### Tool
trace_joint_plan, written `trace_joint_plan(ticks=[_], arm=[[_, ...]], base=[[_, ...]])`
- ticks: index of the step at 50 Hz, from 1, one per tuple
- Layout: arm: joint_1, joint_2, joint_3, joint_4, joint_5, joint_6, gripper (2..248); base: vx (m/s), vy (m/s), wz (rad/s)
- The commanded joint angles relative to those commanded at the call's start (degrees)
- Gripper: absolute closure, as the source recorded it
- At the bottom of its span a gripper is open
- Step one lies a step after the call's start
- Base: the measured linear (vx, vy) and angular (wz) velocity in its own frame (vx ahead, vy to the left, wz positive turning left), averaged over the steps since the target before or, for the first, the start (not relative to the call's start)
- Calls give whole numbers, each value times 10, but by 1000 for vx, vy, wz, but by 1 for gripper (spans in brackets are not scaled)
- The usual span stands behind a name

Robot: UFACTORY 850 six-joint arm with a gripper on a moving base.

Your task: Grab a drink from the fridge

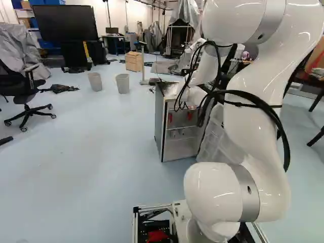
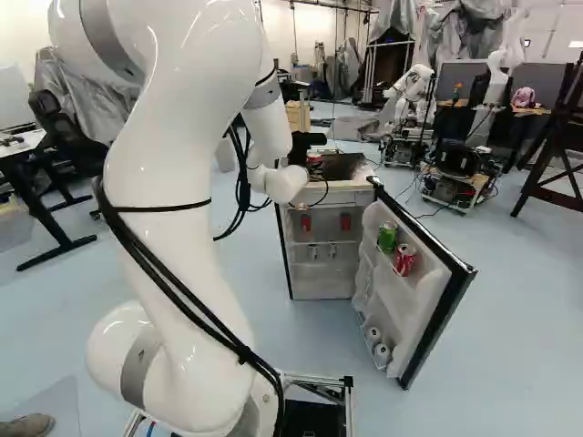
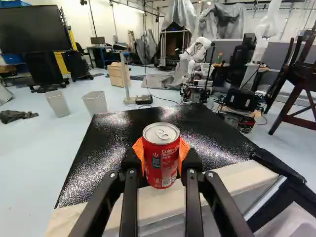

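My gripper (image 2: 306, 144) is over the fridge top at the end of the arm in the right base view. The wrist view shows the gripper (image 3: 162, 157) shut on a red drink can (image 3: 161, 165), an orange pad against each side. This upright can is in front of the fridge's black top (image 3: 118, 143), near its pale front edge. Below, the fridge (image 2: 321, 278) stands with its door (image 2: 424, 319) swung out. Inside are red cans (image 2: 305, 223); the door racks bear a green can (image 2: 388, 238), another red can (image 2: 404, 260) and pale cans (image 2: 381, 352) lower down.
The open fridge door juts toward the base in the right base view. Two grey bins (image 1: 123, 83) and an office chair (image 1: 26, 96) stand on the floor (image 1: 91, 152). Another robot (image 2: 414, 96) is behind the fridge; a dark wooden stand (image 2: 551, 173) is farther right.
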Motion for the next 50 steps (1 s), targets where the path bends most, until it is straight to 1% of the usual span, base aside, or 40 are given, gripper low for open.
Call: trace_joint_plan(ticks=[50], arm=[[0, -7, 0, 0, 0, 0, 161]], base=[[0, 0, 0]])
